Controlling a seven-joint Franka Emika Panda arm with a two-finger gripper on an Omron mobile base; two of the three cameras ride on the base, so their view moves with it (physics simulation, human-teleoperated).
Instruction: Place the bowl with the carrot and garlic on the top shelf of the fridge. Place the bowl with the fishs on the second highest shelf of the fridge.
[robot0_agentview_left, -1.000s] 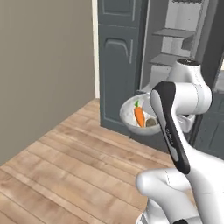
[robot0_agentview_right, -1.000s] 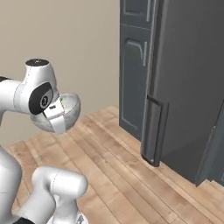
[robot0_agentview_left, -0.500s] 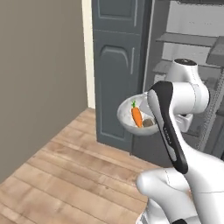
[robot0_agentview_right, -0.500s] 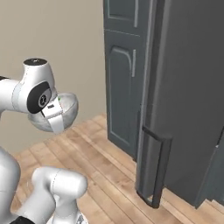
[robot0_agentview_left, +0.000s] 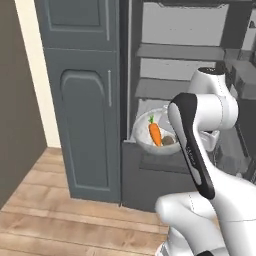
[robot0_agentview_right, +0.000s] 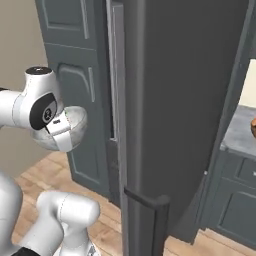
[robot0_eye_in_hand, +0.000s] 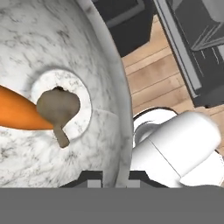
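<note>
Marbled bowl (robot0_agentview_left: 156, 135) held centre frame before the fridge (robot0_agentview_left: 190, 75).
Gripper (robot0_eye_in_hand: 109, 177) pinches its rim, keeping carrot (robot0_agentview_left: 155, 133) and garlic (robot0_agentview_left: 168, 141) level.

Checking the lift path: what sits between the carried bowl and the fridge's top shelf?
In the left base view, one lower shelf crosses between the marbled bowl and the top shelf; otherwise open interior.

Left base view looks forward from behind the arm into the open fridge (robot0_agentview_left: 190, 65). Right base view faces its door's outer side, close. Both show the marbled bowl (robot0_agentview_left: 145, 135). Hand view sits just above the bowl's rim.
</note>
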